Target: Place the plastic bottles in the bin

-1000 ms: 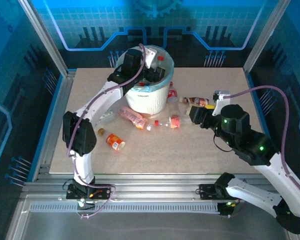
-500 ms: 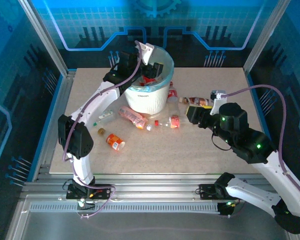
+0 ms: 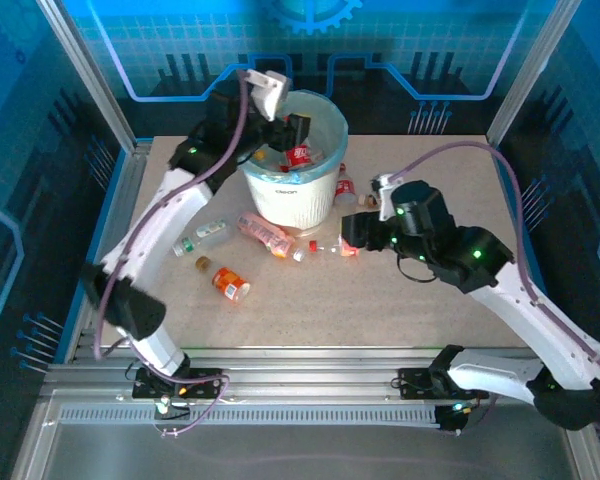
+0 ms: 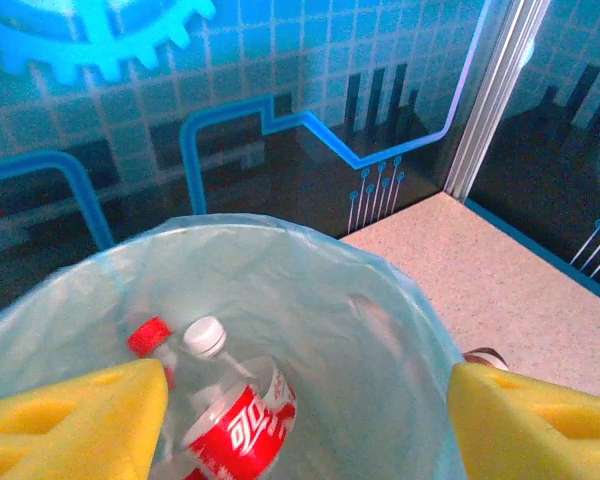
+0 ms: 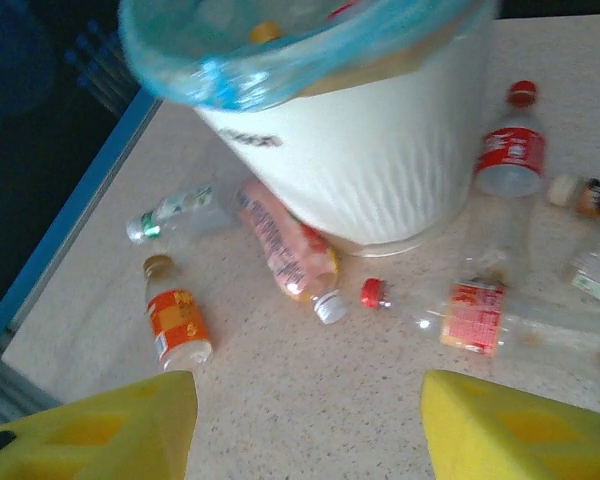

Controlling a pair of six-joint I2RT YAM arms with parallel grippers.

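Note:
The bin (image 3: 292,190), a white bucket with a teal liner, stands at the back of the table. My left gripper (image 3: 292,128) hovers open above its rim; in the left wrist view its yellow pads (image 4: 70,420) frame the liner (image 4: 380,330), with nothing between them. At least three plastic bottles lie inside, one with a red label and white cap (image 4: 235,420), one red-capped (image 4: 150,337). My right gripper (image 3: 352,236) is open and high over the table in front of the bin (image 5: 370,150). Ahead of it lie a pink bottle (image 5: 285,250), an orange-labelled one (image 5: 175,315) and a clear red-labelled one (image 5: 480,318).
A green-labelled clear bottle (image 5: 175,210) lies left of the bin. A red-labelled bottle (image 5: 510,150) and a brown one (image 5: 580,195) lie to its right. Metal frame posts and blue panels enclose the table (image 3: 420,300).
My left gripper has drawn up and back from inside the bin to above its rim. The right arm has swung left, nearer the bottles in front of the bin.

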